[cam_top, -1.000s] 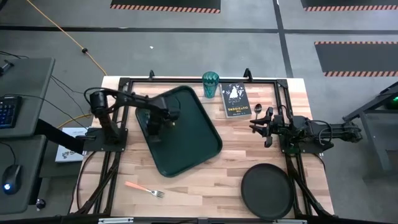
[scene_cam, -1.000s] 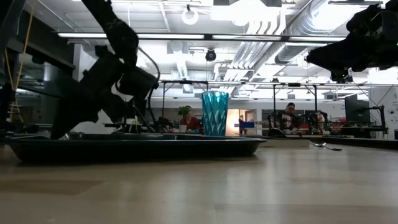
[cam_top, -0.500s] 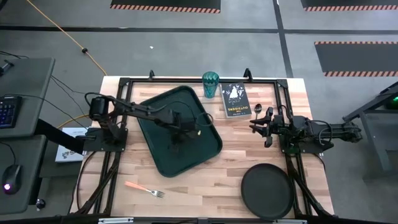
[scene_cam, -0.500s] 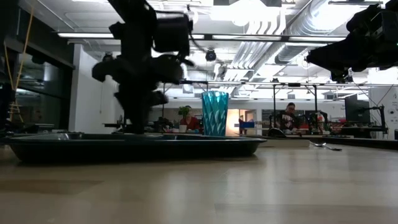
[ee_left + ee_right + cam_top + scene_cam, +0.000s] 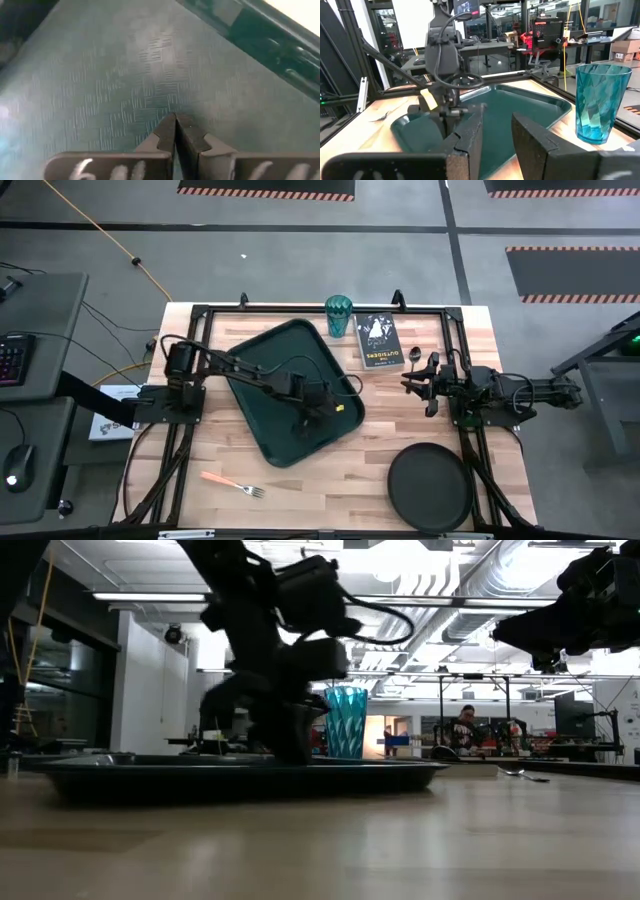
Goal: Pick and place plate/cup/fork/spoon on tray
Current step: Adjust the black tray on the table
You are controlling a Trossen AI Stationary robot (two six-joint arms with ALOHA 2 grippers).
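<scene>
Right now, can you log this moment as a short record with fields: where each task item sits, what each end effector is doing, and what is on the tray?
tray: dark green, angled on the table's left half, no task item on it
left end effector: shut, pressed down on the tray floor near its right edge
right end effector: empty, parted, waiting at the table's right side
cup: upright at the far edge, beside the book
plate: near right corner
fork: near edge, left of centre
spoon: right of the book

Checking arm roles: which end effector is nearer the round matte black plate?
Right. The right end effector hovers just beyond the round matte black plate; the left end effector is over the dark green tray, farther off.
</scene>
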